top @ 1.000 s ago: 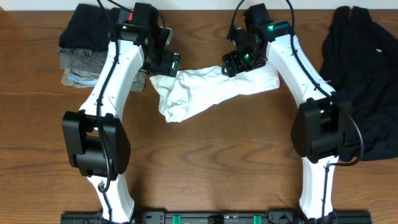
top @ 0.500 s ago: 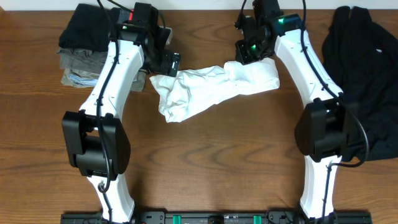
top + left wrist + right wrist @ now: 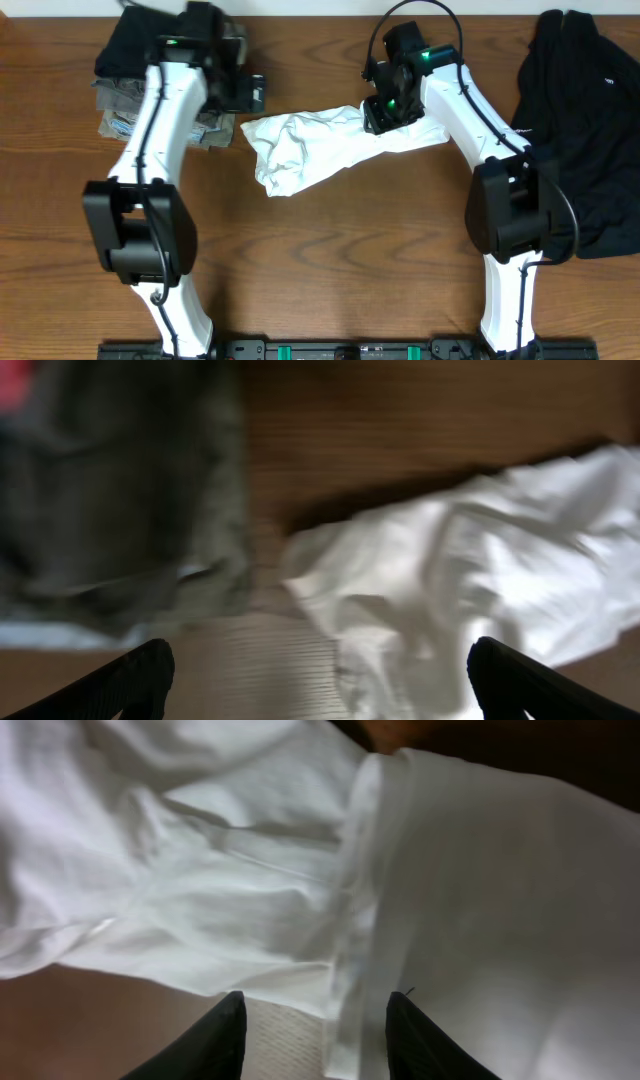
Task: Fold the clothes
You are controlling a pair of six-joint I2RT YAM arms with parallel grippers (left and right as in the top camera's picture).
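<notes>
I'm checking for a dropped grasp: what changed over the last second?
The left gripper pulled away from the left end of the white T-shirt, toward the folded pile, and is open and empty. The right gripper rose briefly, then came back down on the shirt's right part; whether it grips is unclear. The shirt, the pile and the black garment stayed put.

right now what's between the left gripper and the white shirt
Only bare wooden table. In the overhead view, a short strip of wood separates the left gripper from the white T-shirt.
</notes>
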